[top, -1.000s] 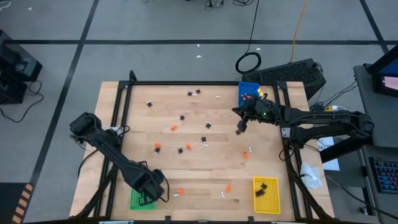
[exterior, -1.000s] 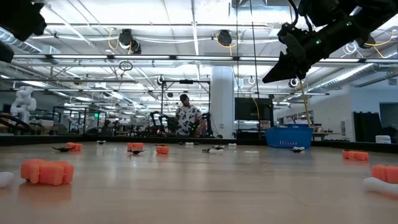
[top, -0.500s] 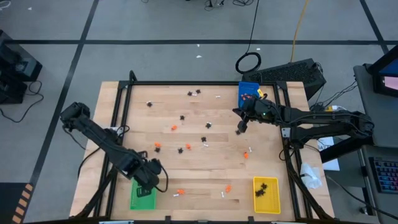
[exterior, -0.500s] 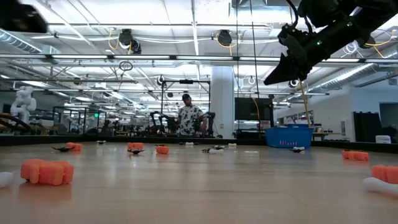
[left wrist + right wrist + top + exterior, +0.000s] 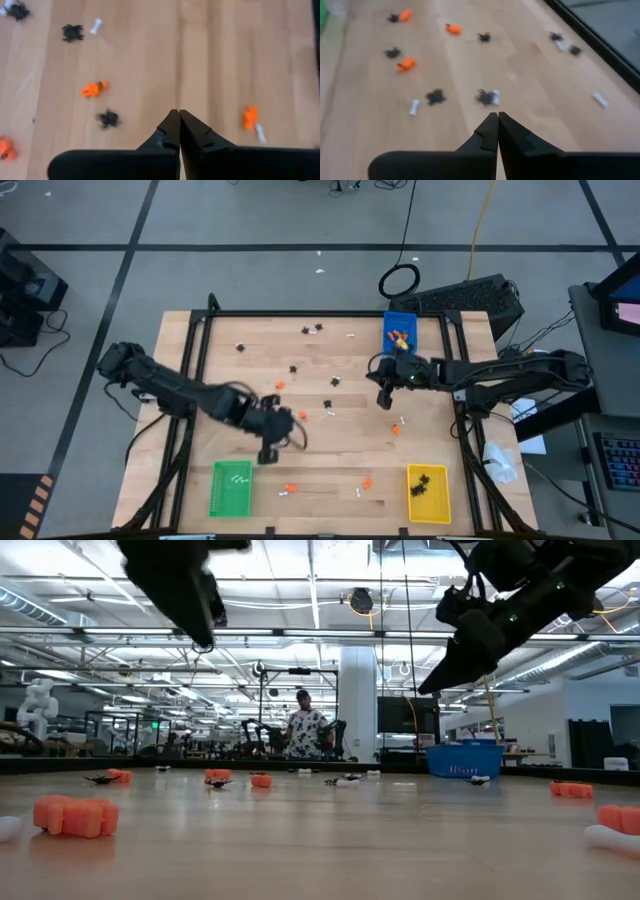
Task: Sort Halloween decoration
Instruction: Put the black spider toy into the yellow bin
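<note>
A pale wooden table (image 5: 330, 455) fills the middle of a big open workshop, and I work over it with both arms.

Nearest me, along the front edge, stand two trays. The green tray (image 5: 231, 488) holds a few white bones, and the yellow tray (image 5: 428, 493) holds a cluster of black spiders. Between them a couple of orange lumps (image 5: 290, 486) and two white bones (image 5: 360, 492) lie loose on the wood.

My left gripper (image 5: 268, 451) hangs well above the table beyond the green tray, jaws closed on nothing, as far as its own wrist view shows. Ahead of it that view finds an orange lump (image 5: 93, 89), a spider (image 5: 108, 118) and another spider with a bone beside it.

Farther out, my right gripper (image 5: 382, 397) hovers over the middle of the table, jaws also closed and empty. Below it its wrist view shows a spider touching a bone (image 5: 488, 97), with more spiders and orange lumps scattered around.

At the far edge sits the blue tray (image 5: 399, 331), with a few orange lumps inside.

I judge the sort well begun but far from done: each tray has its kind started, yet most trinkets are unsorted across the table.
</note>
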Robot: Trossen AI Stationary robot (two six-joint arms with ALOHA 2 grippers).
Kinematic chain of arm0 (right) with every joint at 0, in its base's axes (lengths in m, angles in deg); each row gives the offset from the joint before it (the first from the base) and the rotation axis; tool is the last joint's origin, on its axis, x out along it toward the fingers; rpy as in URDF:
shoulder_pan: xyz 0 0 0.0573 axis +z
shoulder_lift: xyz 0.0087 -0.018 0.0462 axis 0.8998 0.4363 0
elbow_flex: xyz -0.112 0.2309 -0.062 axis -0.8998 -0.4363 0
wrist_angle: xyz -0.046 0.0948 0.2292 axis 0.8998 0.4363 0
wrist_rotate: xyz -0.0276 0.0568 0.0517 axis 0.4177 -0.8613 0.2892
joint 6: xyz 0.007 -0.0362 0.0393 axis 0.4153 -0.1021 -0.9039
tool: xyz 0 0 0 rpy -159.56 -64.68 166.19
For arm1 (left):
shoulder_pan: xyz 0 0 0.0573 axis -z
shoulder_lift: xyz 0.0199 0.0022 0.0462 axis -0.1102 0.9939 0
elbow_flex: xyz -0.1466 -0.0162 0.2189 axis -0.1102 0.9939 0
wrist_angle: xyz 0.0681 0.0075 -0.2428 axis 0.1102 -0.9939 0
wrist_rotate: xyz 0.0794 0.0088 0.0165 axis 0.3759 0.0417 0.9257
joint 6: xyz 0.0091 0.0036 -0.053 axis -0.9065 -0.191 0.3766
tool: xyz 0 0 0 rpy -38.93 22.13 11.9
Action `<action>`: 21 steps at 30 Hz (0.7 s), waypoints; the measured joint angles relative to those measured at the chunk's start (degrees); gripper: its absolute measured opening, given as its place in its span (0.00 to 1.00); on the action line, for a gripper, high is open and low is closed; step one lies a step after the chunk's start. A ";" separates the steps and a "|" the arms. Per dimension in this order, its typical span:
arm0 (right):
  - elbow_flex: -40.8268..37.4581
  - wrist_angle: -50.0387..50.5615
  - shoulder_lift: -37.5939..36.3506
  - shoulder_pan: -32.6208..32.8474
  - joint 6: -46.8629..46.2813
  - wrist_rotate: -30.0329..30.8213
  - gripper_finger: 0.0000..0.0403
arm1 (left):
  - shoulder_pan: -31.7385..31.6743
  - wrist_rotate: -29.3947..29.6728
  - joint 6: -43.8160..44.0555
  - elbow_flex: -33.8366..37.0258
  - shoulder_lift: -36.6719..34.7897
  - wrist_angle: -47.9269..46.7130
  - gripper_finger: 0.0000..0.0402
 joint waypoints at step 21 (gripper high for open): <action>5.48 -18.92 26.98 10.63 2.21 3.40 0.11 | -29.24 -17.66 -3.38 11.86 13.37 32.65 0.00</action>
